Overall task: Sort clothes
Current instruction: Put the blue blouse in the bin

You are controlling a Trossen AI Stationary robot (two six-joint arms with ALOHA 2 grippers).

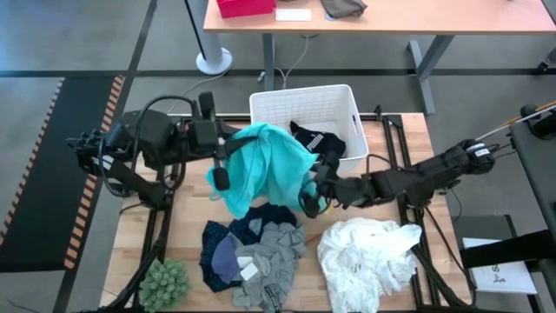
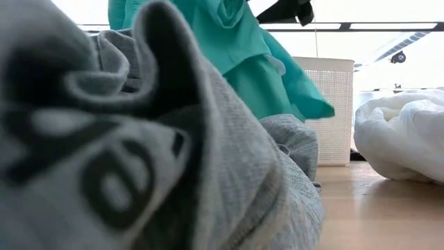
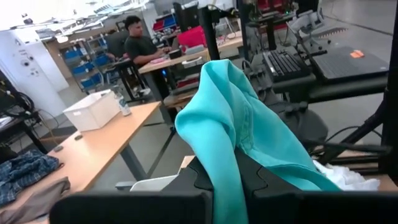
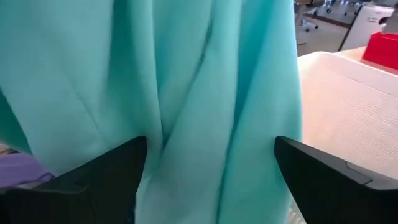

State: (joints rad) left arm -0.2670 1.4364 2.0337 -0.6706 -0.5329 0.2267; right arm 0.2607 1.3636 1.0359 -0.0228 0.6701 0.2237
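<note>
Teal garment, lifted above counter.
Left end effector clamped on its fabric; right end effector spread wide against the hanging cloth, beside white bin.

You are looking at a grey floor running around the wooden worktable, with an orange-and-black hazard strip lying at the left of the high view. A light wood desk is standing along the top edge. In the left wrist view, a person is sitting at a bench among blue storage shelves.
</note>
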